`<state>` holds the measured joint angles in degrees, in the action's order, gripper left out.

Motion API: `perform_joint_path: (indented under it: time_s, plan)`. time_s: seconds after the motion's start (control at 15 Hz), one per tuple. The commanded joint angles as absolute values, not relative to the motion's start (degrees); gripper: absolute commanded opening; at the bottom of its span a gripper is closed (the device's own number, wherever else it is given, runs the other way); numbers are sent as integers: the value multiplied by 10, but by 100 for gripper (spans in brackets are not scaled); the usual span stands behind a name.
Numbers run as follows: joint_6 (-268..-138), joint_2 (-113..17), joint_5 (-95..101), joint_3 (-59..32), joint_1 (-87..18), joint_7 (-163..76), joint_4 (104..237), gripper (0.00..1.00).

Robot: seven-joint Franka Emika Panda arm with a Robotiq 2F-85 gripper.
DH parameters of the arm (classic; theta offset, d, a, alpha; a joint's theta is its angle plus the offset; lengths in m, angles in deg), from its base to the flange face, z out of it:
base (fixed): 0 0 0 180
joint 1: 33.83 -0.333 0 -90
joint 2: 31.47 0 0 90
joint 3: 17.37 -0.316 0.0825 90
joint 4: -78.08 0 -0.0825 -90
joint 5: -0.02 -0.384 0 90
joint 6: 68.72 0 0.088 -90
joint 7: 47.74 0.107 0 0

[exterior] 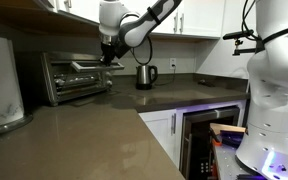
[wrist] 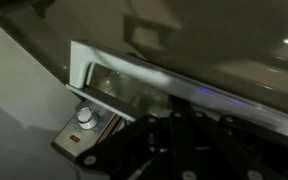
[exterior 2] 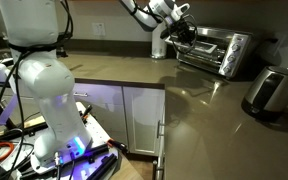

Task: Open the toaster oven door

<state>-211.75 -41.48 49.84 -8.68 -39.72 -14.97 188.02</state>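
Hooked behind the handle of the partly open toaster oven (exterior 2: 219,52) door, upper right of the frame in an exterior view, close over the toaster oven door (exterior: 79,82): gripper (exterior: 111,60), dark and blurred; cannot tell whether spread or pressed together. Kettle (exterior: 145,75) standing just beside, on the countertop (exterior: 94,130).

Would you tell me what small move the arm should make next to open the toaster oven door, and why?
Probably draw the gripper outward and down to keep pulling the toaster oven door open. In both exterior views it is at the handle of the partly open door, and the wrist view looks down on the door; whether the jaws hold anything is unclear.
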Motion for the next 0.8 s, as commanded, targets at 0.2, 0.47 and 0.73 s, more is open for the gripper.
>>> perform_joint_path:
  time_s: [0.2, 0.47, 0.73]
  plan:
    - [-2107, -391, 485, -110, -371, -179, 1898, 4]
    - [-2118, -395, 466, -115, -363, -186, 1903, 4]
    - [-2121, -395, 434, -119, -358, -201, 1911, 4]
